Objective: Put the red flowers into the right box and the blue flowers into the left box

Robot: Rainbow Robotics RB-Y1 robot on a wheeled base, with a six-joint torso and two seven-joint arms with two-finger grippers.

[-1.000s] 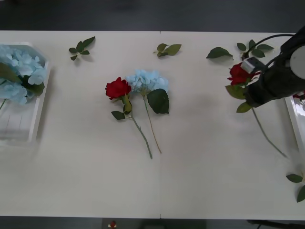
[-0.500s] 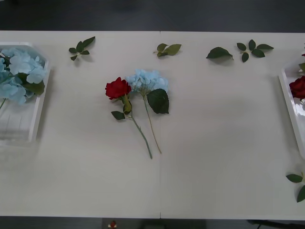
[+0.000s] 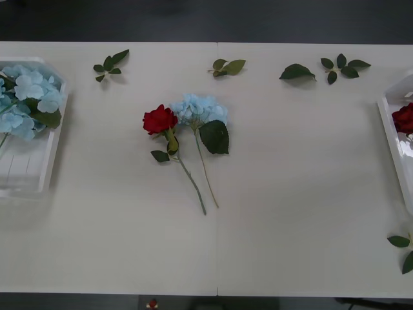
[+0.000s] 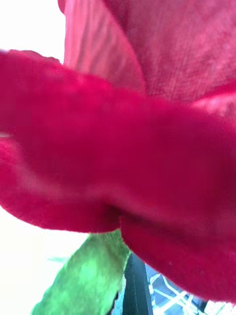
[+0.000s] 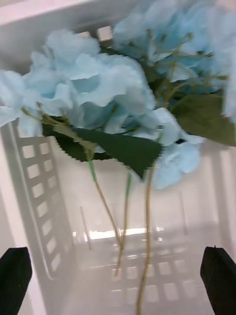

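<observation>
One red flower point(image 3: 159, 120) and one blue flower point(image 3: 199, 110) lie side by side at the table's middle, stems towards me. The left box point(image 3: 45, 169) holds several blue flowers point(image 3: 29, 103). In the left wrist view my left gripper point(image 5: 117, 269) hangs open just above those blooms point(image 5: 98, 83) and the tray floor point(image 5: 162, 211), holding nothing. The right box point(image 3: 391, 139) sits at the table's right edge with a red flower point(image 3: 405, 119) in it. My right gripper is pressed close to a red bloom point(image 4: 128, 147) with a green leaf point(image 4: 83, 280) below it.
Loose green leaf sprigs lie along the far side of the table point(image 3: 108, 64) point(image 3: 227, 66) point(image 3: 297, 72) point(image 3: 341, 66), and more at the near right corner point(image 3: 401, 245). Bare tabletop surrounds the two flowers in the middle.
My right arm carried a red flower rightwards out of the front view, and a red bloom now lies in the right box. The blue blooms in the left box shifted slightly.
</observation>
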